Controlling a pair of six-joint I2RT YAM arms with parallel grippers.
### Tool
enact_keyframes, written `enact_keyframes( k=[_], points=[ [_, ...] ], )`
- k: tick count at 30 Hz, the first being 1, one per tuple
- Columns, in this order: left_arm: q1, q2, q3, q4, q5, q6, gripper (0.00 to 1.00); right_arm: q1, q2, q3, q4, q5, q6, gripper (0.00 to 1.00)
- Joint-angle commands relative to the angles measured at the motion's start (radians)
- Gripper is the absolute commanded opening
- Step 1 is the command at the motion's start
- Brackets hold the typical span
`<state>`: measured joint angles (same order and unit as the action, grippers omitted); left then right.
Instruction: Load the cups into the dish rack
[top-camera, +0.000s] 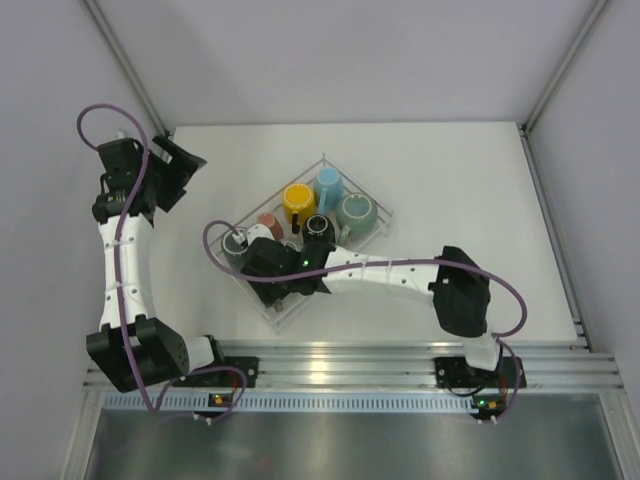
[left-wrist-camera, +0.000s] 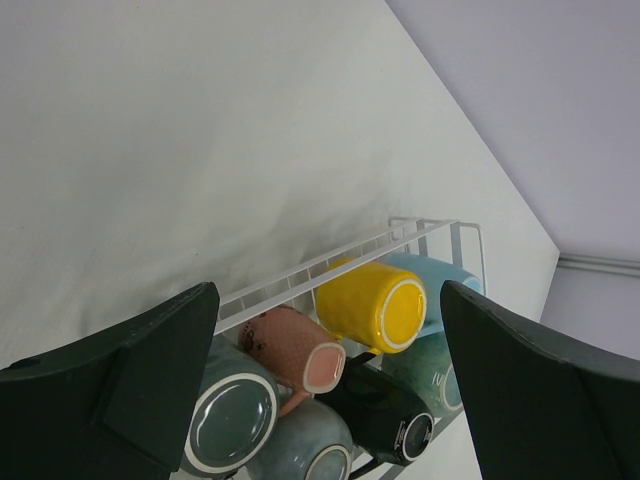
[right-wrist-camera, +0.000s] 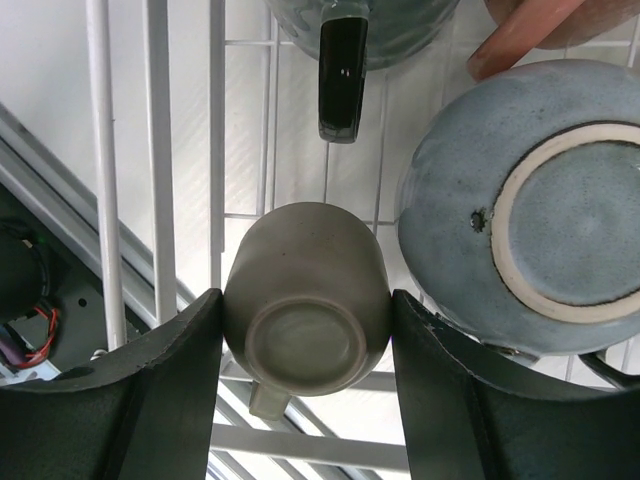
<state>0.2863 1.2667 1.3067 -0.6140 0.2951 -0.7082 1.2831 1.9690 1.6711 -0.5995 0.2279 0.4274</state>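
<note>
In the top view, the left jaws sit at the upper left of the frame, well apart from the dish rack (top-camera: 325, 160), which stands on the white table (top-camera: 450, 170) near the middle. The left wrist view shows them spread wide with nothing between them.

Inside the rack, from left to right, are a dark grey-green mug (top-camera: 236, 247), a salmon pink mug (top-camera: 268, 222), a yellow mug (top-camera: 298, 200), a black mug with a white ring on its base, a light blue mug (top-camera: 328, 183) and a pale teal-green mug (top-camera: 355, 212). They crowd the rack's upper half, close together. The lower left end lies under the right arm, which reaches in from the lower right.

In the right wrist view, the right jaws are closed on a small olive mug (right-wrist-camera: 305, 300), with one finger (right-wrist-camera: 150, 400) against its left side and the other against its right. The mug's base faces the camera and its handle (right-wrist-camera: 262, 395) points to the lower edge. It hangs over the rack's white bars (right-wrist-camera: 160, 150), just beside a blue-grey mug base (right-wrist-camera: 540, 230) at the right of the frame.
</note>
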Motion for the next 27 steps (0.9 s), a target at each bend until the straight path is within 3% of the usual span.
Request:
enact_keyframes(
  k=[1, 11, 27],
  points=[
    [0.007, -0.030, -0.004, 0.037, 0.009, -0.004, 0.98, 0.022, 0.008, 0.039, 0.012, 0.030, 0.019, 0.10],
    [0.007, -0.023, -0.003, 0.051, 0.018, -0.014, 0.98, 0.027, 0.010, 0.041, 0.004, 0.053, 0.014, 0.44],
    [0.007, -0.024, 0.000, 0.051, 0.019, -0.013, 0.98, 0.027, 0.039, 0.073, -0.043, 0.037, 0.010, 0.56]
  ],
)
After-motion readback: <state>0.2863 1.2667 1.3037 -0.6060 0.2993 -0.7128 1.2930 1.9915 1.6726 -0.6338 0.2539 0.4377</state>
